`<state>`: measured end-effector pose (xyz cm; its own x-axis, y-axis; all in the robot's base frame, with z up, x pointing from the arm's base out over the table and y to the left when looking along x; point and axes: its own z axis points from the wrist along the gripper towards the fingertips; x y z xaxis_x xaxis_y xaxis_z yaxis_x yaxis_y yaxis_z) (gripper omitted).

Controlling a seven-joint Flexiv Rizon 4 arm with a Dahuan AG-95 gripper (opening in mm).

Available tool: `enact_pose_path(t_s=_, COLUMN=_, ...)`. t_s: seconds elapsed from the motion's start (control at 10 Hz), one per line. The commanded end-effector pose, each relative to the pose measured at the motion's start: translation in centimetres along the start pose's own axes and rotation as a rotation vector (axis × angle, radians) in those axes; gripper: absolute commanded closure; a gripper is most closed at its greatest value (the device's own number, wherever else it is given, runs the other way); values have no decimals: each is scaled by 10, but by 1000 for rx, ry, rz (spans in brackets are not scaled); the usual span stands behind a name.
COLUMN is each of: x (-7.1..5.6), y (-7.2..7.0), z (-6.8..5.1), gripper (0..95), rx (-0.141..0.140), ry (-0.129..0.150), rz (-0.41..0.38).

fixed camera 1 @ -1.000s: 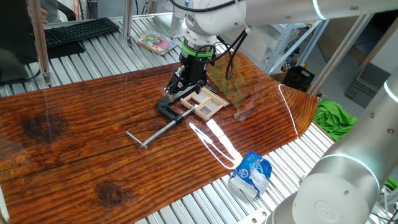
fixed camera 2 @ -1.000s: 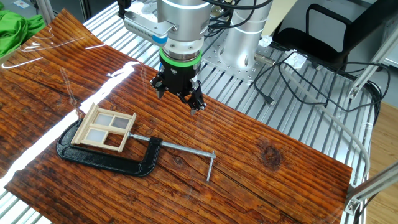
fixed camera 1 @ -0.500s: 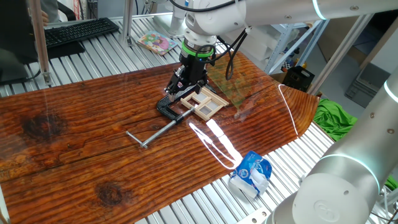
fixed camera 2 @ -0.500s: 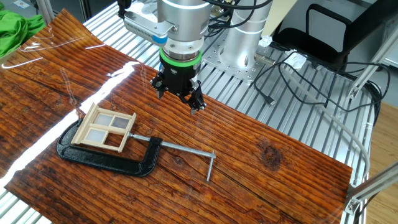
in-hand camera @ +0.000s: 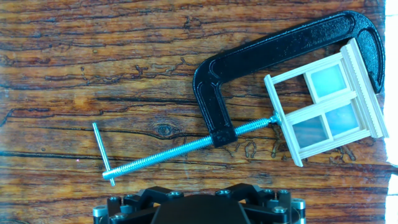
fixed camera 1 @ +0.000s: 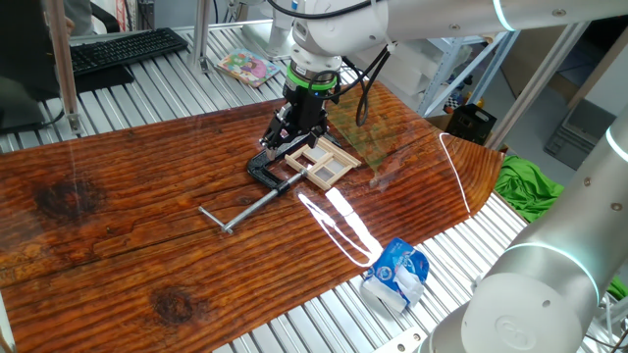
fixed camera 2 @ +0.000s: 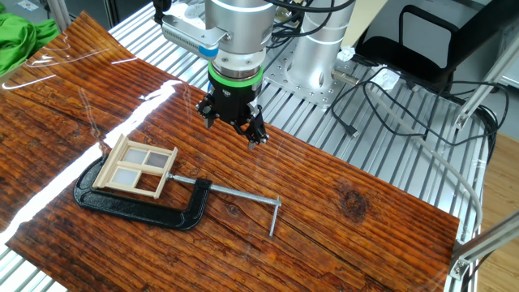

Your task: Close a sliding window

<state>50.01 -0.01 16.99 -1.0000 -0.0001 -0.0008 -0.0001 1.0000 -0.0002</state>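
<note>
A robot arm's gripper [fixed camera 2: 233, 123] is hovering above a dark-grained wooden tabletop [fixed camera 2: 340, 211], its two black fingers [fixed camera 2: 255, 134] spread wide apart and holding nothing, pointing straight down at bare wood. Nothing is differing from the frames taken a second and half a second earlier: the arm, the gripper and every object are sitting exactly where they were.

The sliding window [fixed camera 2: 135, 165], a small tan wooden frame with pale panes crossed by thin bars, is lying in the jaws of a black C-clamp [fixed camera 2: 138, 206] toward the tabletop's near-left edge in the other fixed view, well apart from the fingers. The hand view is showing the clamp's grey screw rod [in-hand camera: 180, 151] pressing against one side of the window [in-hand camera: 326, 106] while the clamp's curved end is backing the opposite side; the rod's crossbar handle [in-hand camera: 102, 153] is resting on the wood.

In one fixed view, the gripper [fixed camera 1: 292, 127] is hanging just beside the window [fixed camera 1: 319, 159] and the clamp [fixed camera 1: 263, 169]. A crumpled blue-and-white bag [fixed camera 1: 396, 275] is lying off the wood on the metal slats, and a green cloth [fixed camera 1: 530, 186] is bunching beyond the tabletop's far end.
</note>
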Motion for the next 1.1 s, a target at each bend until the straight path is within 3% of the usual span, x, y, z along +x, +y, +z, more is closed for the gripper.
enact_pose_path(t_s=0.1, x=0, y=0, z=0, gripper=950, rx=-41, ry=-20, rz=47)
enact_pose_path(t_s=1.1, x=3, y=1, z=2, gripper=950, rx=-53, ry=-19, rz=50)
